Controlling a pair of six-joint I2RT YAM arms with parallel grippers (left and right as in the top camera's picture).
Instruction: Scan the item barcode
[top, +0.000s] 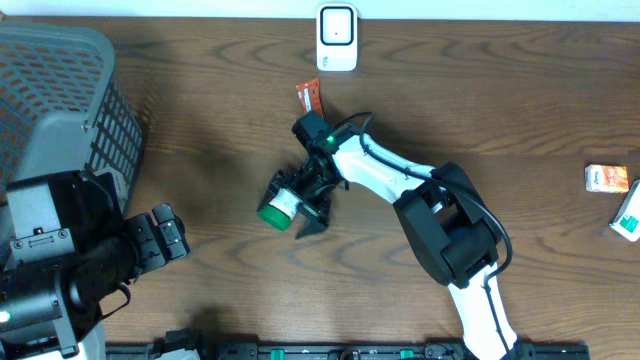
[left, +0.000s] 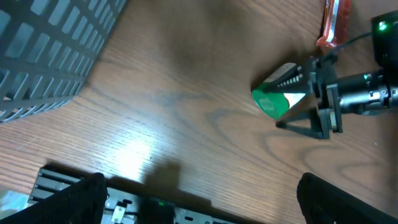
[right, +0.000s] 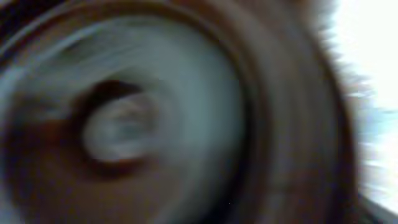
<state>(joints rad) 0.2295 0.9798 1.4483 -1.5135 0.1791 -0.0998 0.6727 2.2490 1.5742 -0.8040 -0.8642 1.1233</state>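
Observation:
The item, a small white bottle with a green cap (top: 272, 212), lies on its side on the wooden table at mid-left. My right gripper (top: 289, 207) straddles it with the jaws spread wide and a gap showing beside the bottle. The left wrist view shows the same: green cap (left: 270, 103) between the right gripper's black fingers (left: 308, 127). The right wrist view is a blur filled by a round pale shape. The white barcode scanner (top: 337, 38) stands at the table's far edge. My left gripper (top: 168, 235) (left: 208, 205) waits open and empty at the near left.
A grey mesh basket (top: 60, 100) takes up the far left corner. A red packet (top: 310, 97) lies between the scanner and the right wrist. An orange box (top: 608, 178) and a green-and-white box (top: 630, 215) sit at the right edge.

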